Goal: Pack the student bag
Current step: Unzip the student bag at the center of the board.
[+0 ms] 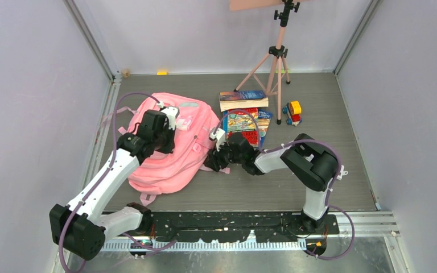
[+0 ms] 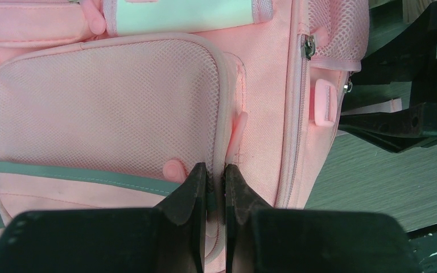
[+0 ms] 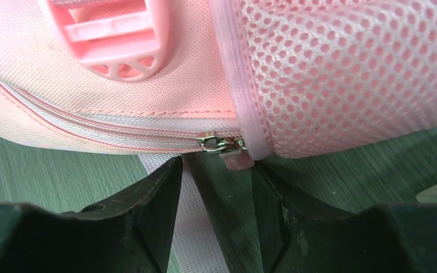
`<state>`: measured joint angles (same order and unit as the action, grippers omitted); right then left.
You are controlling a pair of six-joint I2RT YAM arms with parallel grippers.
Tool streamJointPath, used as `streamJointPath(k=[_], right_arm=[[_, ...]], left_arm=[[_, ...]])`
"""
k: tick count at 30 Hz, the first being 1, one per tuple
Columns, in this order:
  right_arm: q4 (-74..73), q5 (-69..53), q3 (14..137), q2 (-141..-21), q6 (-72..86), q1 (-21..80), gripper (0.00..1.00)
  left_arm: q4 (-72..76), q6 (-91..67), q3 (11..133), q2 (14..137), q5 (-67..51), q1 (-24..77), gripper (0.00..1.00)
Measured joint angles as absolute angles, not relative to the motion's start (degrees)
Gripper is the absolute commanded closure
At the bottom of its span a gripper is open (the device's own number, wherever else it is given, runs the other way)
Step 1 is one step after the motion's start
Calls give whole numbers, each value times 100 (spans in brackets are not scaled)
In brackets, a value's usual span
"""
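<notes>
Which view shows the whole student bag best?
Top external: the student bag is in frame whole. Left wrist shows mostly its front mesh pocket; right wrist only a zipper and side mesh.

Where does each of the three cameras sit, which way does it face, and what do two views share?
Top external: above and behind the robot, looking down on the grey table; left arm and right arm both show, reaching the large soft pink fabric backpack.
Left wrist: on the left arm, facing the backpack's mesh pocket; its left pincer pinches the pocket seam.
Right wrist: on the right arm, facing the backpack's metal zip slider; its right pincer stands open.
Shared: all three views show the backpack.
</notes>
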<state>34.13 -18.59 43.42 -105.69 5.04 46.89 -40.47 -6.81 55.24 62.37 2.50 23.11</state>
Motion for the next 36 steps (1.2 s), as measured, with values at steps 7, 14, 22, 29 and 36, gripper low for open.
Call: streamJointPath(k=[7, 14, 22, 29, 36], right_arm=[[3697, -1485, 4355, -10676, 349, 4786, 46], [3817, -1234, 4355, -10678, 196, 4783, 45], [3848, -1201, 4355, -10678, 45, 4783, 73], [3293, -1271, 4560, -10678, 19, 4799, 99], [2735, -1245, 4779, -10652, 152, 4912, 99]], left_arm=[[-4047, -694, 5524, 6237, 213, 2279, 100], [-4047, -701, 5524, 6237, 196, 2270, 100], [-4047, -703, 5524, 6237, 185, 2237, 100], [-4016, -705, 5524, 6237, 185, 2220, 100], [-4018, -705, 5524, 6241, 191, 2185, 100]])
